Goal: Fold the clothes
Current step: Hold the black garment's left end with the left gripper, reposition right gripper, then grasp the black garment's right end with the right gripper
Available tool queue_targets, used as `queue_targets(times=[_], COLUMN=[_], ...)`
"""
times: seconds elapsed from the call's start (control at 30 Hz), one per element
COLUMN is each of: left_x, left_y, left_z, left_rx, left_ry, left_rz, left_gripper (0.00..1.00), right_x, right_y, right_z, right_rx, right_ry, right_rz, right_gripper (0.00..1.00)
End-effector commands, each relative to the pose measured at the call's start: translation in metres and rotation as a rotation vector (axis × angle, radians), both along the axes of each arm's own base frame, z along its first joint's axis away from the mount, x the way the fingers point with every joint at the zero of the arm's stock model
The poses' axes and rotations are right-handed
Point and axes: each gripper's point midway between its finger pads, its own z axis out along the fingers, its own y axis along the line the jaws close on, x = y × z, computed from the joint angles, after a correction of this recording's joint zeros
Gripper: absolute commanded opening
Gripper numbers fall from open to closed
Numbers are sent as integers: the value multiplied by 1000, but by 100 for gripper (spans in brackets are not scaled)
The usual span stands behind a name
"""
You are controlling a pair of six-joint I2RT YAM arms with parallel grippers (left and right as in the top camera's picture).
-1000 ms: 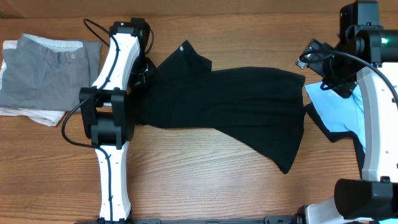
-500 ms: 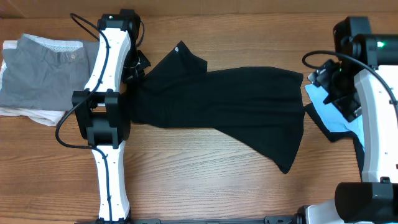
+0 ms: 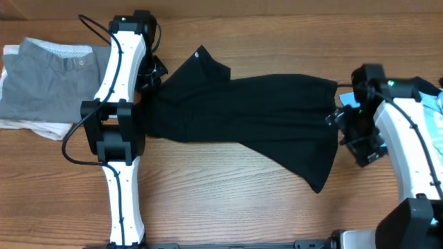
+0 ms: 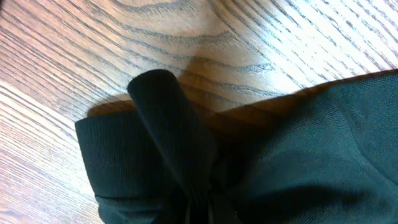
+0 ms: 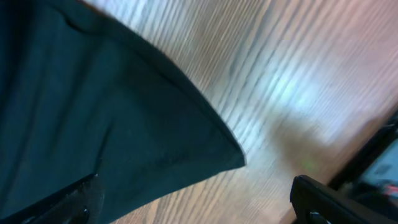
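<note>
Now the left gripper (image 3: pixel 155 73) pinches a bunched edge of the black shirt (image 3: pixel 263 114) — cloth spreading to its right; the right gripper (image 3: pixel 351 135) hangs spread wide above the hem.

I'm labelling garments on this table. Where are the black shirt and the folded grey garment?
black shirt (image 3: pixel 263 114), overhead view, middle of its spread-out body.
grey garment (image 3: pixel 48 86), overhead view, centre of its top layer.

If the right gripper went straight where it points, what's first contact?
Probably the corner of the large black fabric shirt, lying on the wooden table. The open right gripper points down at that edge; the view is blurred, so bare wood beside it is possible.
</note>
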Motion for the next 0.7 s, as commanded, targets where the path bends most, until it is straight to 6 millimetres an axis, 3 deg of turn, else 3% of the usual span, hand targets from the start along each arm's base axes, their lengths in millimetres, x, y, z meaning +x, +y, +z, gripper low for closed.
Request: queue_targets(times=[0.0,0.4,0.67], left_x=[5,4,5], left_y=[9,9,9], left_z=[4,4,4], left_rx=[23,22,22], left_ry=[-16,-16,-16], left_rz=[-5,-5,-5], left_gripper=[5,5,5], right_x=[-15,-59,-75], right_y=[13,39,54], right_z=[-13,-76,-99], right_rx=[73,208,286], right_ry=[-13,22,42], right_rz=[-65,-115,-140], right_gripper=[100,100,100])
